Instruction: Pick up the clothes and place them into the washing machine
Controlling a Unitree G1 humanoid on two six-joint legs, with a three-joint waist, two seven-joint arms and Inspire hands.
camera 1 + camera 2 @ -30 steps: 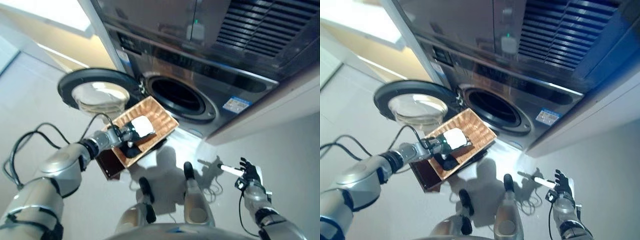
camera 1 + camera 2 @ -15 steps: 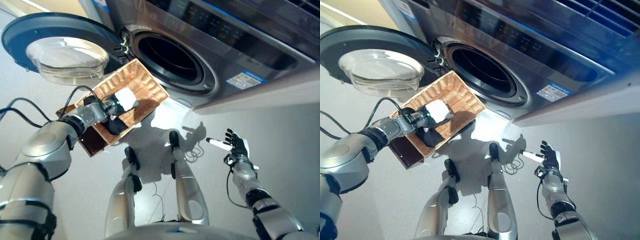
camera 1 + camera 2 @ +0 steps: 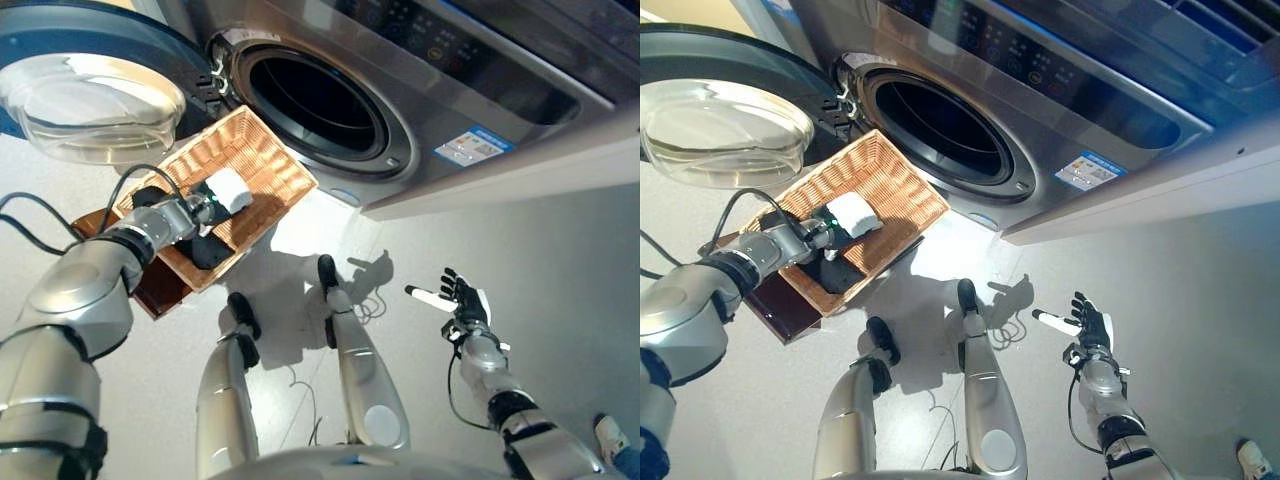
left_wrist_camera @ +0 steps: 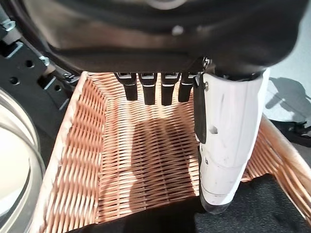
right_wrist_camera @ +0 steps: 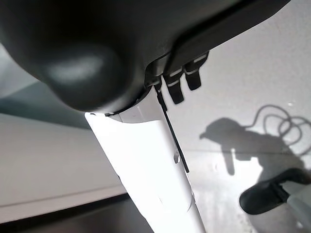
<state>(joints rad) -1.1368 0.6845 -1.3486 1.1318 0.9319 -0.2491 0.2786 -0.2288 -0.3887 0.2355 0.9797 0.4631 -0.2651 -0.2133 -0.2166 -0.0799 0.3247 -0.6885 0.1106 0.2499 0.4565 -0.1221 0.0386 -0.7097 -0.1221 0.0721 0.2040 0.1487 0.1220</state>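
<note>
**Left hand over the basket, dark clothes lying at its near end**

Nearest the robot, the right hand point(image 3: 462, 298) is being held out over the bare floor point(image 3: 1200, 300), well apart from everything else; its fingers are spread and straight, nothing is being gripped, and its white-covered thumb is pointing left across the floor. At the lower right corner of the eye views a person's shoe point(image 3: 608, 436) is being cut off by the edge.

Farther out, the wicker basket point(image 3: 262, 160) is being carried on a dark brown stand point(image 3: 775, 305), most of which is hidden beneath it. The left hand point(image 3: 832, 222) is being held over the basket's near half. In the left wrist view its fingers point(image 4: 144, 88) are shown hanging straight and relaxed above the weave, and its white thumb point(image 4: 224, 141) is reaching down to the dark clothes point(image 4: 252, 206); nothing is being grasped. Whether the thumb tip is touching the cloth cannot be told. The clothes are lying at the basket's near end and are being cut off by the wrist view's edge, so their shape is hard to make out.

Beyond the basket, the washing machine point(image 3: 1080, 90) is standing with its round door point(image 3: 90, 95) swung wide open beside the basket's far end. The drum opening point(image 3: 940, 125) is being shown only as darkness; nothing inside it can be made out.
</note>
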